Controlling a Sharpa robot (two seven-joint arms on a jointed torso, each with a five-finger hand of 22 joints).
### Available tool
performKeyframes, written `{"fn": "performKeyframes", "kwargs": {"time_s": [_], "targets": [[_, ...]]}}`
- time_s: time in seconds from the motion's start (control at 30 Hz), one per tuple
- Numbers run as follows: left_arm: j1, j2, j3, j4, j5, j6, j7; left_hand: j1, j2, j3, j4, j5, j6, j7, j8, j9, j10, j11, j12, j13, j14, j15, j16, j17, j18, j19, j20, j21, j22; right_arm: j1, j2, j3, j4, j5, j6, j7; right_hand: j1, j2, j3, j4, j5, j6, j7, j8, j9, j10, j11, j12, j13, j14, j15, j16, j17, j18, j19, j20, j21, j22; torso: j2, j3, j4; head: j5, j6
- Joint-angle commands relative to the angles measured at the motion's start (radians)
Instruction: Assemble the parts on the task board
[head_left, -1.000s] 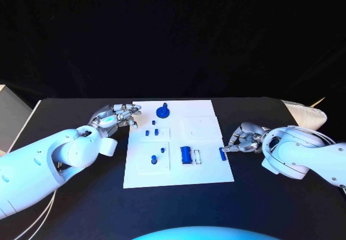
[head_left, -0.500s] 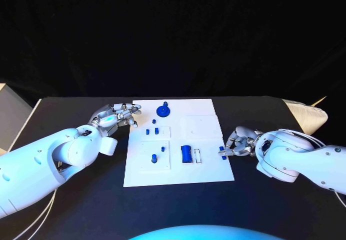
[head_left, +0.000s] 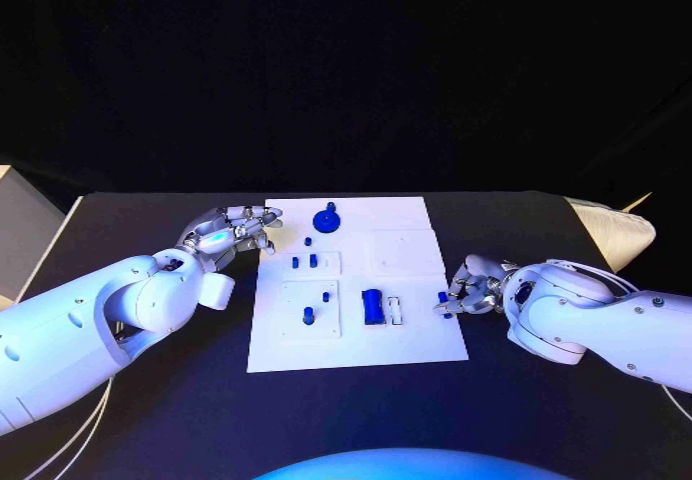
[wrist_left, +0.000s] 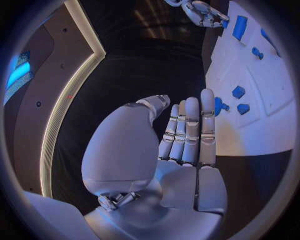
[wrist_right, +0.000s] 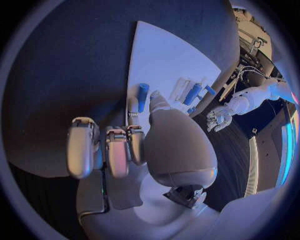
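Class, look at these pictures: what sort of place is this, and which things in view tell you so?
Probably a robotics lab or demo bench: a black table against a dark backdrop, a white task board carrying small blue parts, and two robot hands, left hand and right hand.

We see a white task board on a black table, with blue parts on it, among them a blue cylinder. Both hands, left and right, look silver, on white arms; a pale, perhaps cream object sits far right.
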Motion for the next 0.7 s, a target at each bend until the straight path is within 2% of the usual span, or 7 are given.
{"fn": "performKeyframes", "kwargs": {"time_s": [0.03, 0.1, 0.27, 0.37, 0.4, 0.47, 0.7], "targets": [[0.000, 0.001, 0.001, 0.002, 0.004, 0.016, 0.012, -0.004, 0.002, 0.000, 0.004, 0.000, 0.000, 0.002, 0.005, 0.002, -0.008, -0.001, 0.006, -0.001, -0.002, -0.004, -0.003, -0.002, 0.007, 0.007, 0.001, -0.004, -0.001, -0.008, 0.009, -0.002, -0.006, -0.041, 0.013, -0.009, 0.023, -0.001, 0.015, 0.000, 0.006, -0.012, 0.000, 0.002, 0.000, 0.065, -0.007, -0.007, 0.207, 0.104, -0.007, 0.004, 0.263, -0.012, 0.049, -0.008, -0.005, 0.122, 0.000, -0.0004, 0.0002, 0.001, 0.000], [0.000, 0.001, 0.001, 0.002, 0.003, 0.016, 0.012, -0.004, 0.002, 0.000, 0.004, 0.000, 0.000, 0.002, 0.005, 0.002, -0.008, -0.001, 0.006, -0.001, -0.002, -0.004, -0.003, -0.002, 0.007, 0.007, 0.001, -0.004, -0.001, -0.010, 0.012, -0.002, -0.010, -0.046, 0.014, -0.010, 0.043, -0.002, 0.027, -0.002, 0.013, -0.019, 0.001, 0.000, 0.003, 0.064, -0.006, -0.010, 0.206, 0.104, -0.007, 0.004, 0.263, -0.011, 0.048, -0.008, -0.007, 0.122, -0.001, -0.0005, 0.0003, 0.001, 0.000], [-0.001, 0.000, 0.001, 0.002, 0.003, 0.016, 0.012, -0.004, 0.002, 0.000, 0.004, 0.000, 0.000, 0.002, 0.005, 0.002, -0.008, -0.001, 0.006, -0.001, -0.002, -0.004, -0.003, -0.002, 0.007, 0.007, 0.001, -0.004, -0.001, -0.012, 0.016, -0.002, -0.013, -0.051, 0.009, -0.011, 0.130, 0.001, 0.086, -0.009, 0.135, -0.032, 0.002, -0.011, 0.003, 0.062, -0.006, -0.012, 0.206, 0.104, -0.007, 0.004, 0.263, -0.012, 0.049, -0.009, -0.007, 0.124, -0.001, -0.0004, 0.0001, 0.002, 0.000], [-0.001, -0.001, 0.001, 0.002, 0.003, 0.015, 0.012, -0.004, 0.002, 0.000, 0.004, 0.000, 0.000, 0.002, 0.005, 0.002, -0.008, -0.001, 0.006, -0.001, -0.002, -0.004, -0.003, -0.002, 0.007, 0.007, 0.001, -0.004, -0.001, -0.013, 0.017, -0.002, -0.010, -0.050, 0.003, -0.009, 0.178, -0.015, 0.176, -0.004, 0.179, -0.028, 0.002, -0.020, 0.000, 0.062, -0.006, -0.011, 0.207, 0.104, -0.008, 0.004, 0.263, -0.012, 0.050, -0.011, -0.007, 0.126, -0.001, -0.0003, -0.0008, 0.002, 0.001], [-0.001, -0.001, 0.001, 0.002, 0.003, 0.015, 0.012, -0.004, 0.002, 0.000, 0.004, 0.000, 0.000, 0.002, 0.005, 0.002, -0.008, -0.001, 0.006, -0.001, -0.002, -0.004, -0.003, -0.002, 0.007, 0.007, 0.001, -0.004, -0.001, -0.013, 0.016, -0.002, -0.008, -0.047, -0.001, -0.008, 0.191, -0.027, 0.219, -0.007, 0.263, -0.027, 0.001, -0.020, 0.001, 0.062, -0.008, -0.010, 0.208, 0.104, -0.009, 0.004, 0.263, -0.012, 0.050, -0.012, -0.008, 0.127, -0.001, -0.0004, -0.0009, 0.003, 0.001], [-0.001, -0.001, 0.001, 0.003, 0.003, 0.015, 0.011, -0.004, 0.002, 0.000, 0.004, 0.000, 0.000, 0.002, 0.005, 0.002, -0.008, -0.001, 0.006, -0.001, -0.002, -0.004, -0.003, -0.002, 0.007, 0.007, 0.001, -0.004, -0.001, -0.014, 0.015, -0.002, -0.003, -0.035, -0.011, -0.005, 0.183, -0.057, 0.300, -0.009, 0.320, -0.023, 0.002, -0.014, 0.011, 0.063, -0.007, -0.009, 0.210, 0.104, -0.009, 0.004, 0.263, -0.012, 0.051, -0.012, -0.006, 0.129, -0.001, -0.0003, -0.0009, 0.003, 0.001], [-0.002, -0.002, 0.001, 0.003, 0.003, 0.015, 0.010, -0.004, 0.002, 0.000, 0.004, 0.000, 0.000, 0.002, 0.005, 0.002, -0.008, -0.001, 0.006, -0.001, -0.002, -0.004, -0.003, -0.002, 0.007, 0.007, 0.001, -0.004, -0.001, -0.014, 0.002, -0.002, 0.020, 0.114, -0.052, 0.011, 0.125, -0.098, 0.441, -0.028, 0.305, -0.035, 0.000, 0.008, 0.047, 0.065, -0.009, -0.008, 0.211, 0.104, -0.010, 0.004, 0.263, -0.014, 0.053, -0.013, 0.000, 0.137, -0.002, -0.0007, -0.0005, 0.003, 0.007]]}}
